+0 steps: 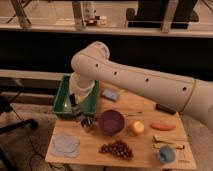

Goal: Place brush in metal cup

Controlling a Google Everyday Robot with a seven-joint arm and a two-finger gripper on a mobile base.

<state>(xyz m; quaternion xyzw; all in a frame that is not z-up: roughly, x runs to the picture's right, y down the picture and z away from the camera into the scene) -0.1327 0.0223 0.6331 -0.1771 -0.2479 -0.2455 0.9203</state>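
Silver metal cup (88, 123) stands on the wooden tabletop (144, 146) well below the claw (80, 114), purple bowl (111, 121) just beside. Brush cannot be made out; whether the claw grips anything cannot be told. Placement likely unfinished.

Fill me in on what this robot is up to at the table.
The robot's single arm reaches across the wooden table. Its gripper hangs high over the middle of the green bin, above and left of the metal cup. The cup stands next to the purple bowl. The brush cannot be made out, so it is unclear whether the gripper holds it or it is already in the cup.
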